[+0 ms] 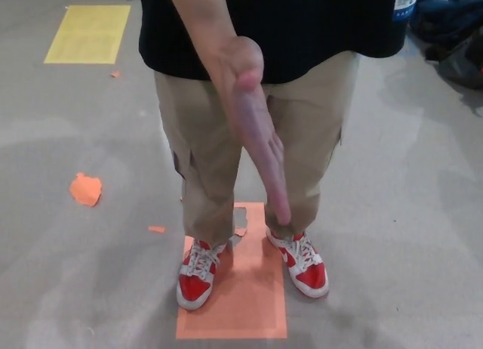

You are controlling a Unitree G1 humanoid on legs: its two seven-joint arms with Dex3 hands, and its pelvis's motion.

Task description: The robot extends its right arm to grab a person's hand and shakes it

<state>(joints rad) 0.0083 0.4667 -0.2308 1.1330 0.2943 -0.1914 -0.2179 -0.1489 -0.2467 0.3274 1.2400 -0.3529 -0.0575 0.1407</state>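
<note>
While neither robot hand in sight, a person's hand (253,130), flat, fingers together, edge-on, extended toward the camera.

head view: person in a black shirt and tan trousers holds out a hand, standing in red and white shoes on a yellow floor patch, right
Not quite. The head view shows the person's hand held out and the red and white shoes as you say, but they stand on an orange floor patch. The yellow patch lies apart, behind and to one side.

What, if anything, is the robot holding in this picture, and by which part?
Nothing is seen held. Neither robot hand is in view. The person's hand is stretched out toward the camera, open and empty, with nothing gripping it.
</note>
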